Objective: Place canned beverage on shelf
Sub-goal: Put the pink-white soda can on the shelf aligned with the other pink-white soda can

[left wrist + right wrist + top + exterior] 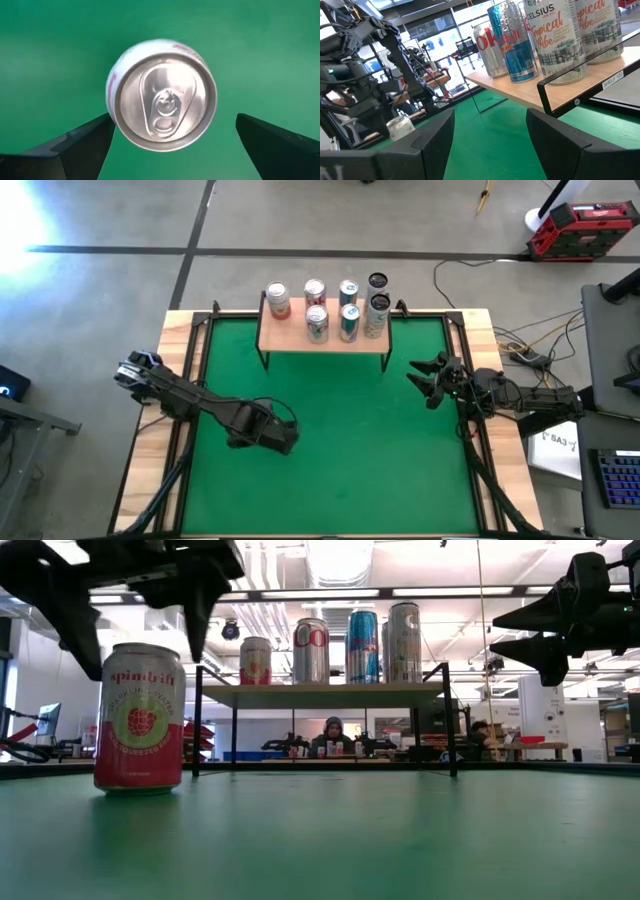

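Pick-up step: left hand (pixel 170 145) is hovering w/ fingers spread wide right above the Spindrift can (pixel 139 718) standing on the green tabletop (pixel 330 430), needing to drop & squeeze before heading to shelf (pixel 322 338); right hand (pixel 428 380) is waiting half-spread beside shelf.
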